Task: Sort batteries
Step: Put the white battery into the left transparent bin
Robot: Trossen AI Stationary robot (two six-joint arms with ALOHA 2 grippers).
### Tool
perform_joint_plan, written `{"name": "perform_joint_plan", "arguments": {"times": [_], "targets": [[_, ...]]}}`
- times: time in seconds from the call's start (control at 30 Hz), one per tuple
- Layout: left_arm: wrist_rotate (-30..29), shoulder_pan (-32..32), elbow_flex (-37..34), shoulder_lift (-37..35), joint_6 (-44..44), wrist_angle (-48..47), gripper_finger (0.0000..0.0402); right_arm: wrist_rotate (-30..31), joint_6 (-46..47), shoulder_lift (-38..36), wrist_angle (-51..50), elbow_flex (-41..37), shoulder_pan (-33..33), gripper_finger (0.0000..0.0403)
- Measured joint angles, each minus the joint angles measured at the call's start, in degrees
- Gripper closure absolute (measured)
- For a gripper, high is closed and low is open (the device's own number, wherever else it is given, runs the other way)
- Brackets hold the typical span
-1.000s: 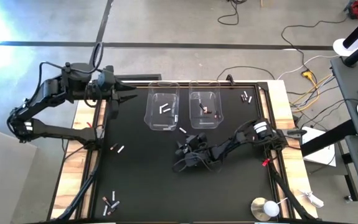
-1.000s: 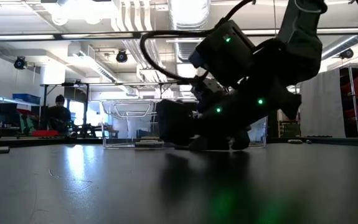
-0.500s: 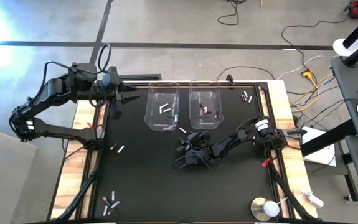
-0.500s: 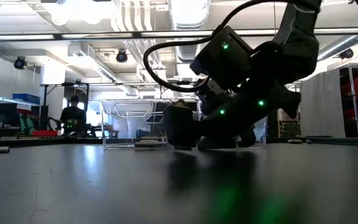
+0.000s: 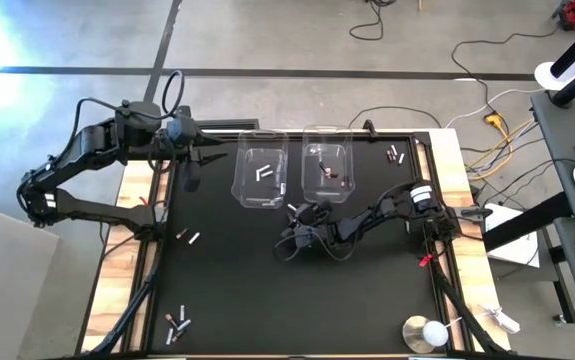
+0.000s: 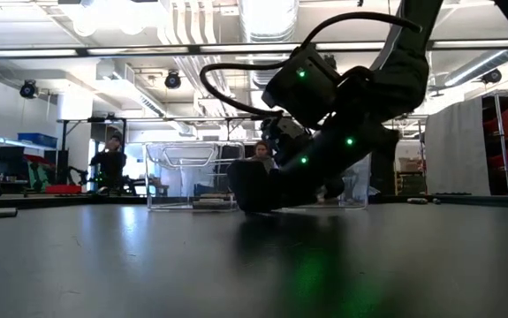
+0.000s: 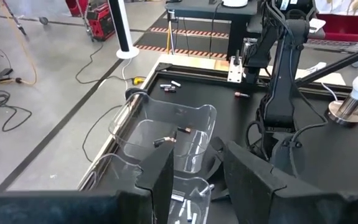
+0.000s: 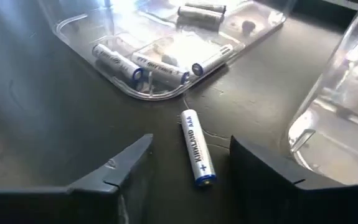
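Note:
A silvery-white battery (image 8: pixel 197 148) lies flat on the black table just in front of the left clear bin (image 5: pixel 260 170); it also shows in the high view (image 5: pixel 292 209). My right gripper (image 8: pixel 188 168) is open and low over the table, with one finger on either side of the battery's near end, not touching it. The left bin holds several white batteries (image 8: pixel 135 65). The right bin (image 5: pixel 327 168) holds dark batteries (image 7: pixel 169 137). My left gripper (image 5: pixel 210 156) is open and empty, in the air at the table's far left, beside the left bin.
Loose batteries lie at the table's left (image 5: pixel 189 238), near left corner (image 5: pixel 177 322) and far right corner (image 5: pixel 397 155). A white-topped metal disc (image 5: pixel 427 333) stands at the near right, and a red clip (image 5: pixel 427 260) lies by the right edge. The table's near middle is bare.
My right gripper has gone toward the far edge and a little left, staying low, and now stands at the white battery in front of the left bin. My left gripper has gone a little toward the table's right, toward the left bin.

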Motion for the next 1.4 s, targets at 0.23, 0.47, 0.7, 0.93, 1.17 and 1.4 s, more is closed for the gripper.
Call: {"name": "perform_joint_plan", "arguments": {"times": [0.23, 0.47, 0.7, 0.93, 1.17, 1.4], "targets": [[0.0, 0.0, 0.0, 0.1, 1.4, 1.0, 0.0283, -2.9, 0.7, 0.0, -0.2, 0.0, 0.0, 0.0288], [0.0, 0.0, 0.0, 0.0, 2.2, 2.4, 0.0283, -7.8, 0.6, 0.1, -1.6, -0.1, 0.3, 0.0361], [-1.7, 0.0, 0.0, 0.0, 3.6, 4.5, 0.0283, -11.0, 4.3, -0.9, -10.8, 1.8, 2.5, 0.0369], [-2.0, 0.1, 0.0, -0.3, 4.5, 4.4, 0.0283, -13.6, 3.7, -5.3, -28.0, 8.7, 5.4, 0.0366], [-1.9, 0.1, 0.0, -1.4, 5.4, 4.4, 0.0283, -25.6, -2.2, -13.2, -51.9, 17.3, 4.4, 0.0372], [-2.0, 0.0, 0.0, -2.0, 6.0, 4.4, 0.0283, -25.1, -15.4, -21.0, -56.8, 25.0, 2.2, 0.0372]]}}
